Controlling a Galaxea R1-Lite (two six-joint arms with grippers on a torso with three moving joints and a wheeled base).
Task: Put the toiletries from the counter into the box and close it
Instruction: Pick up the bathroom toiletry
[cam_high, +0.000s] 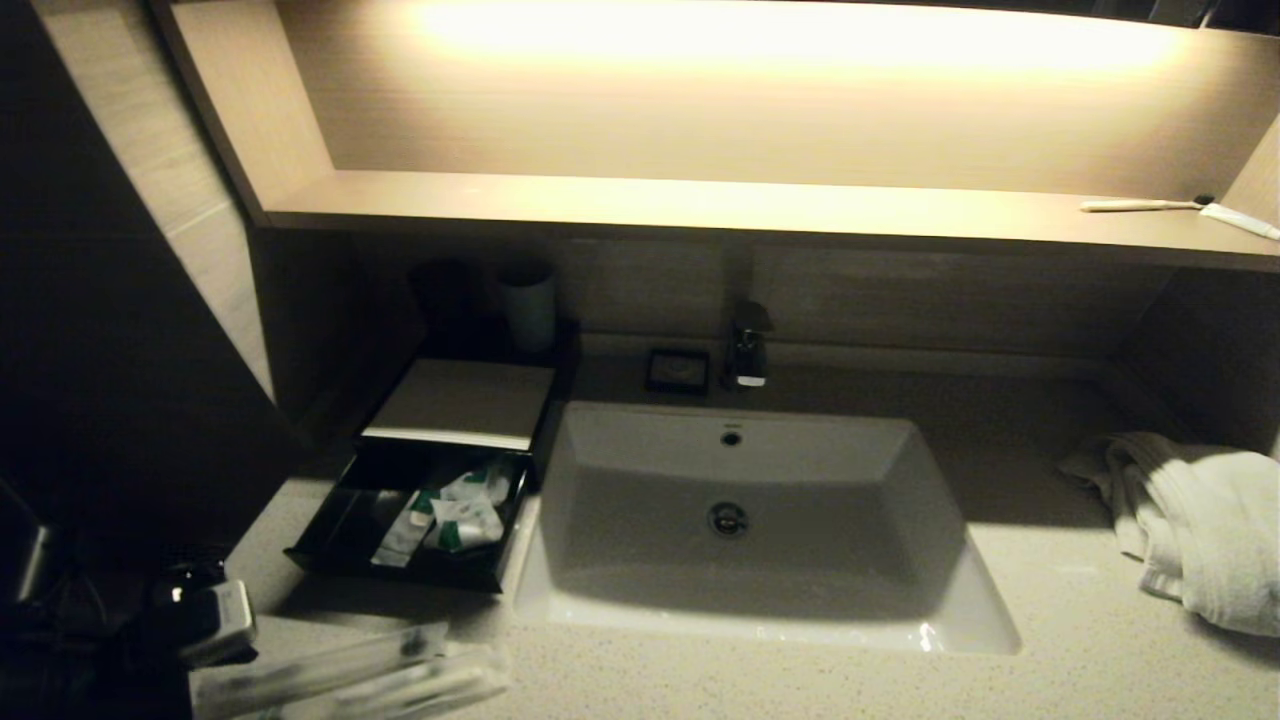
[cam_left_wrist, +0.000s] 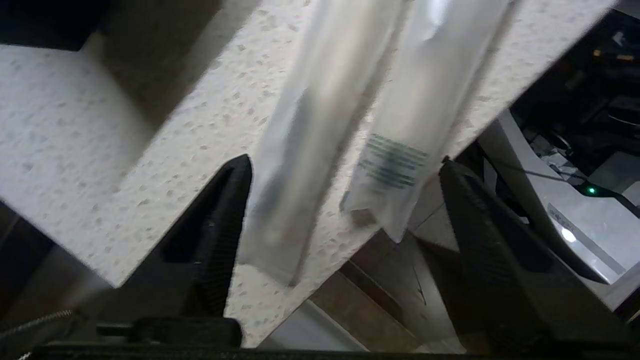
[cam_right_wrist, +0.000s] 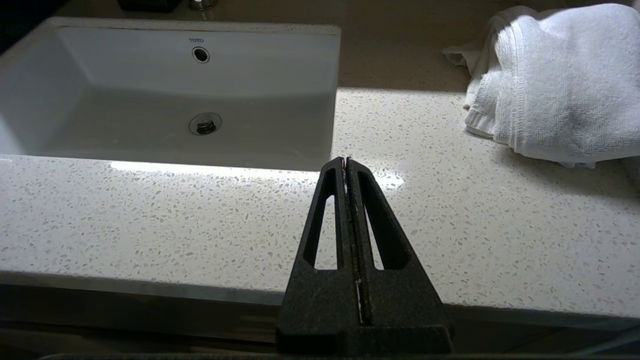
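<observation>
Nearest, the left claw (cam_left_wrist: 345, 170) hangs spread wide over two long wrapped sticks (cam_left_wrist: 310, 150) lying on the speckled surface (cam_left_wrist: 75, 150), gripping neither. The right claw (cam_right_wrist: 346, 162) is clenched, empty. Farther back, sachets (cam_high: 455, 515) fill the box (cam_high: 400, 560)'s open drawer beside the basin (cam_high: 760, 600).

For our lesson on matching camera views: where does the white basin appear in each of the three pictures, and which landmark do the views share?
Head view: the white basin fills the centre, right of the open black box.
Left wrist view: not in it; only wrapped sticks between the open left pincer.
Right wrist view: upper left, beyond the shut right pincer.
Shared landmark: the speckled counter.
</observation>
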